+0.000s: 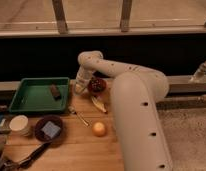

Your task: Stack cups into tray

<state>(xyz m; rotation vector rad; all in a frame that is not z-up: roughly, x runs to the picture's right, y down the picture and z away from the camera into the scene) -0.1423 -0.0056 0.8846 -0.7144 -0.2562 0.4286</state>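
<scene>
Hanging just beside the right rim of the tray (33, 96), the gripper (79, 88) is holding its jaws together; whether on something, I cannot tell. A cream-white cup (19, 123) is standing on the table (88, 150) before the tray.

gripper (78, 88) between tray (31, 97) and fruit bowl (97, 85) | cup (19, 124) before tray

One tray (33, 96); one cup (19, 123); two bowls (40, 126) (97, 85); one end effector (80, 88) beside tray.

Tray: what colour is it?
Green tray, camera view; gripper shut between it and the dark red bowl.
</scene>
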